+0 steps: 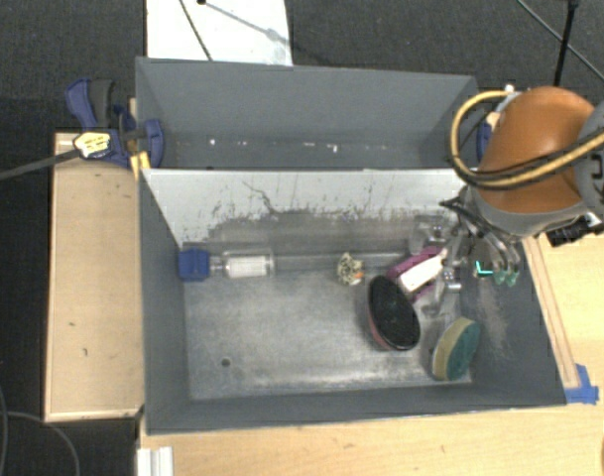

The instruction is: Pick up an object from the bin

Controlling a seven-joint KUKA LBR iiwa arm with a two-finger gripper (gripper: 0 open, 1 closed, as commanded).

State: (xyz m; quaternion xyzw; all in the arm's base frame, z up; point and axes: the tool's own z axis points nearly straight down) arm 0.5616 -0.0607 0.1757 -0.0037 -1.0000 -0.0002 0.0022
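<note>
My gripper [458, 258] is low in the bin's right part, close to the back wall. Right beside it on the left lies a black round brush [392, 315] with a magenta and white handle that points up towards the gripper. Whether the handle is held I cannot tell. A round disc with a green face and tan rim [454, 348] leans just below the gripper, near the front right corner.
A small crumpled pale thing [350, 270] lies left of the brush. Further left, along the back wall, rests a clear bottle with a blue cap [226, 264]. The orange-covered arm hangs over the bin's right rim.
</note>
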